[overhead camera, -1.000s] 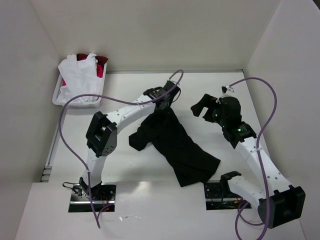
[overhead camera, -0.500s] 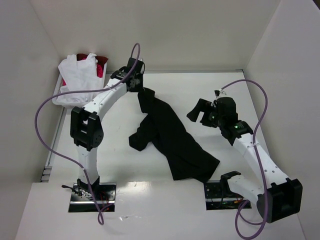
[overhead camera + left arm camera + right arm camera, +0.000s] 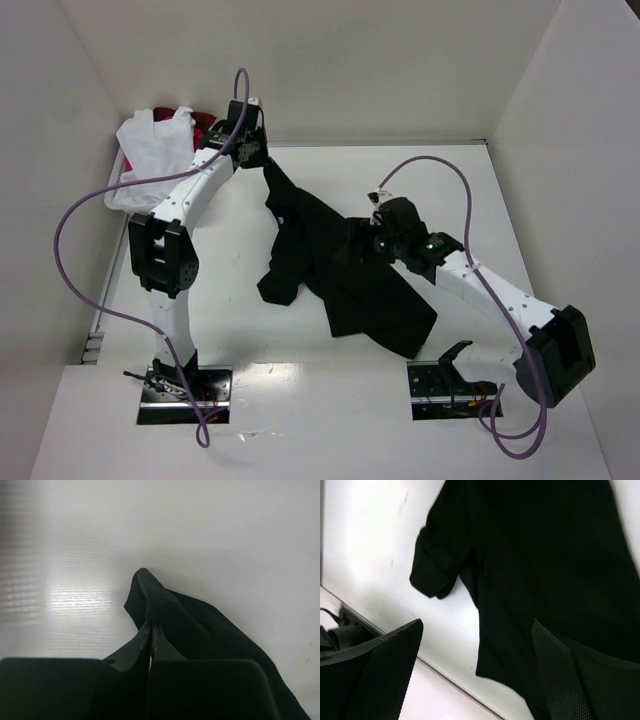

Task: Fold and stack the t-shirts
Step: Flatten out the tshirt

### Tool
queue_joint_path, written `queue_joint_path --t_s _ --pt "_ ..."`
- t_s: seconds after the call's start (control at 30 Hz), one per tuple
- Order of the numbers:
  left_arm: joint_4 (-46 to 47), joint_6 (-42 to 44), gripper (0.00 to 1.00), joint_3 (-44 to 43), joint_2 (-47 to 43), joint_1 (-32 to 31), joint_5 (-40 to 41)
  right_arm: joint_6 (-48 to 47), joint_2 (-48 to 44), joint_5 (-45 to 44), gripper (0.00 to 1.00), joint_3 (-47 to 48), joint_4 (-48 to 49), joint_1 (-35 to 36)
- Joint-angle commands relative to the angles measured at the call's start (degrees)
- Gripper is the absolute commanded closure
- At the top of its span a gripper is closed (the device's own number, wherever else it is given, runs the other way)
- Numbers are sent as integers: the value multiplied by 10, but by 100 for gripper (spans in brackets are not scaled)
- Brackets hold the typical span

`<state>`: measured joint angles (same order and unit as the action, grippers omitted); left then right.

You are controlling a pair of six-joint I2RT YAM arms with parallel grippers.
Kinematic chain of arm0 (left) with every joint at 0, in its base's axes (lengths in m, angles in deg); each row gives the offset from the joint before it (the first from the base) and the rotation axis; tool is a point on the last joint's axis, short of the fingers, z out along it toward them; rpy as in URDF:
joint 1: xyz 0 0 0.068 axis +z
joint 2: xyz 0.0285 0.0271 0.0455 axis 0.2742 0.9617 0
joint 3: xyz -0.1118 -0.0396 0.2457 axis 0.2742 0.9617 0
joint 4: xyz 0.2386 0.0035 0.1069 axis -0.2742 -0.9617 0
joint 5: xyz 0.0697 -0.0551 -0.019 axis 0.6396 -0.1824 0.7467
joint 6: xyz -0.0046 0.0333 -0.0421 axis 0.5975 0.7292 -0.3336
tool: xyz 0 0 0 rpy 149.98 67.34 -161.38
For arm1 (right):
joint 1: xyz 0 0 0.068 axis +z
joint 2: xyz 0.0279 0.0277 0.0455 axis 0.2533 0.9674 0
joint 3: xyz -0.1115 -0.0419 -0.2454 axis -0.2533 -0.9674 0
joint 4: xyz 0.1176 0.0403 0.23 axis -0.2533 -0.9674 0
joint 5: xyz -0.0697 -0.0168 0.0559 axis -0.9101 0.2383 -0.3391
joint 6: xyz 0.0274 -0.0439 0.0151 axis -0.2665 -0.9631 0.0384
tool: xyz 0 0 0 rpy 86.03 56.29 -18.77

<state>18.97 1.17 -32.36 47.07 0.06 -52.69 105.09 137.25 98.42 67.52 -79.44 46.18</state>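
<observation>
The black t-shirt (image 3: 340,270) lies stretched on the white table, running from the back left to the front right. My left gripper (image 3: 256,157) is shut on its far corner near the back wall. In the left wrist view the fingers (image 3: 151,627) pinch a peak of the black cloth (image 3: 200,630). My right gripper (image 3: 360,245) hovers open over the shirt's middle. Its wrist view shows the two pads wide apart (image 3: 477,625), with the black shirt (image 3: 545,555) and one sleeve beneath them. A white t-shirt (image 3: 155,150) and a red one (image 3: 203,128) sit in the basket.
The white basket (image 3: 114,190) stands at the back left corner, close to my left gripper. White walls close in the table on the left, back and right. Purple cables loop over both arms. The arm bases (image 3: 450,385) sit at the near edge.
My left arm has swung to the back left, dragging the black shirt's corner toward the basket. My right gripper has moved left and now hangs over the shirt's middle.
</observation>
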Motion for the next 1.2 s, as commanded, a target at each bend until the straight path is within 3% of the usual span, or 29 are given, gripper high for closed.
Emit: queue_joint_path --t_s 0.0,0.3,0.53,1.03,1.17 --pt "33 -15 100 14 -25 20 -9 -14 21 -59 6 39 -25 43" --pt "64 -20 100 62 -30 72 -25 -25 77 -72 20 53 -47 89" --pt "77 -20 100 88 -30 96 -36 -52 189 -126 21 105 -64 224" --pt "93 -9 100 116 -41 124 -53 -63 215 -152 46 84 -97 245" --pt "93 -9 100 127 -46 124 -53 -68 235 -152 47 97 -102 261"
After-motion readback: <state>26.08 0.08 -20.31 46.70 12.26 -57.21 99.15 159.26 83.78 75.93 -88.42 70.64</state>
